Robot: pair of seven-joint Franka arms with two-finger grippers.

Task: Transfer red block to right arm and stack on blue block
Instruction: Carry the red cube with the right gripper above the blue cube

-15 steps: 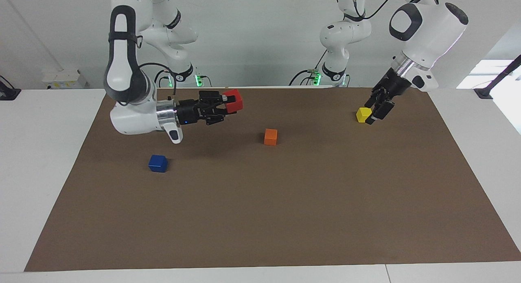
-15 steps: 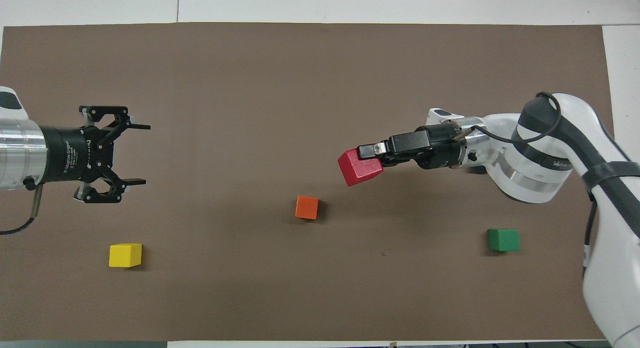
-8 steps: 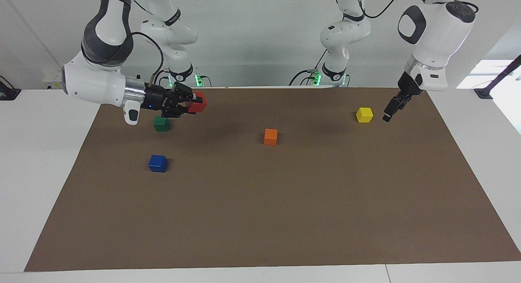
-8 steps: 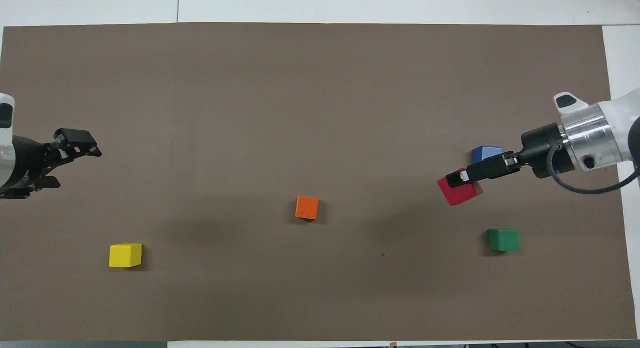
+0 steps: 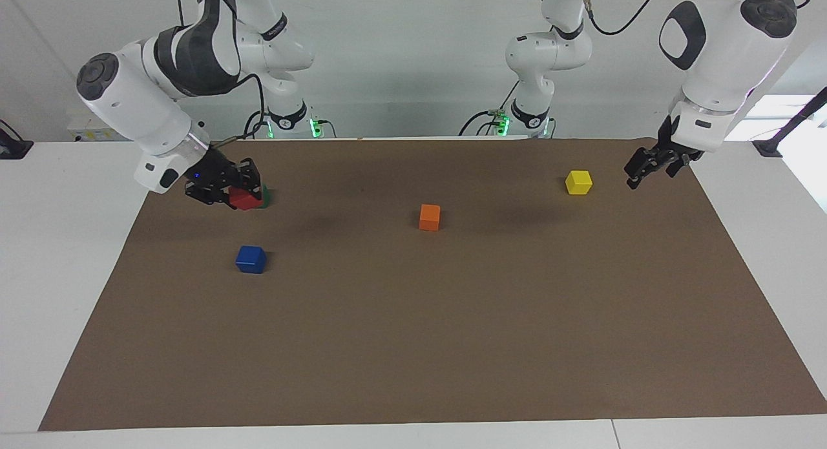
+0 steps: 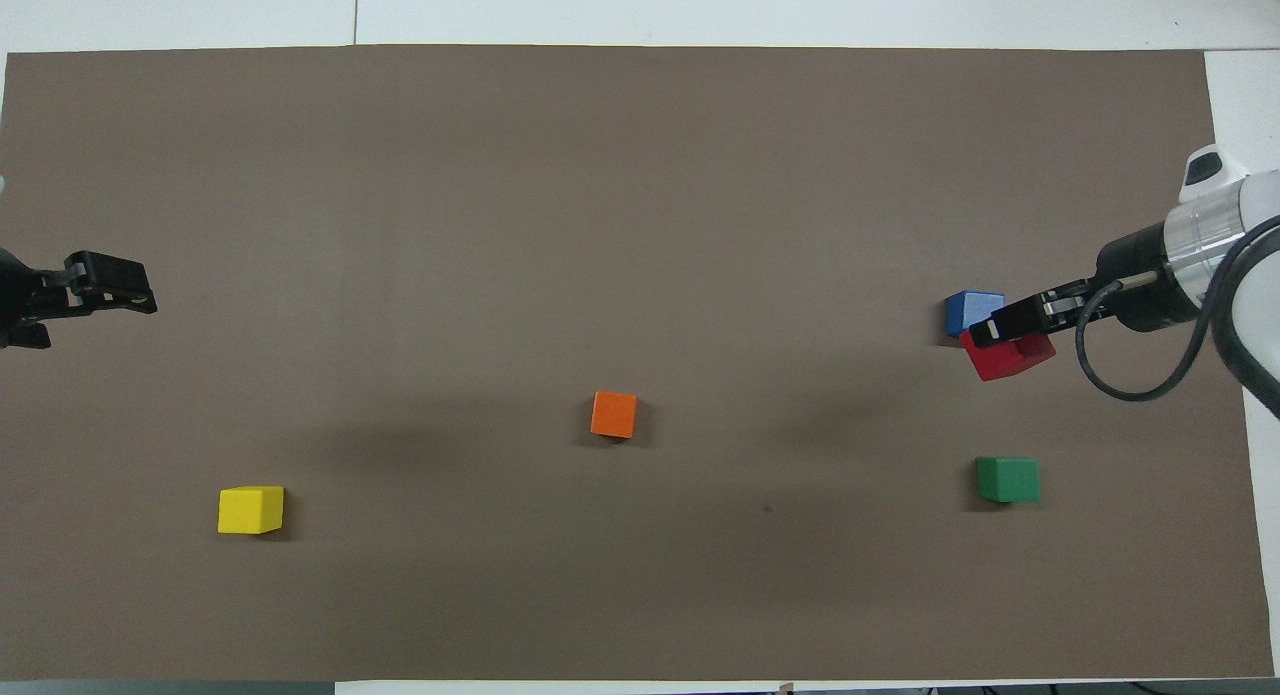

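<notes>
The red block [image 5: 245,199] is held in my right gripper [image 5: 240,196], which is shut on it, up in the air at the right arm's end of the mat. In the overhead view the red block [image 6: 1010,357] shows beside the blue block [image 6: 973,312], with the right gripper [image 6: 1012,327] above it. The blue block [image 5: 251,259] sits alone on the mat. My left gripper [image 5: 651,168] is open and empty, raised at the left arm's end of the mat beside the yellow block; it also shows in the overhead view [image 6: 75,305].
A green block [image 6: 1007,478] sits nearer to the robots than the blue one; in the facing view the red block hides most of it [image 5: 265,195]. An orange block [image 5: 429,216] lies mid-mat. A yellow block [image 5: 578,181] lies toward the left arm's end. The brown mat [image 5: 452,339] covers the table.
My right gripper has swung the red block from over the mat's middle to the right arm's end and lowered it. My left gripper has drawn back toward the left arm's end.
</notes>
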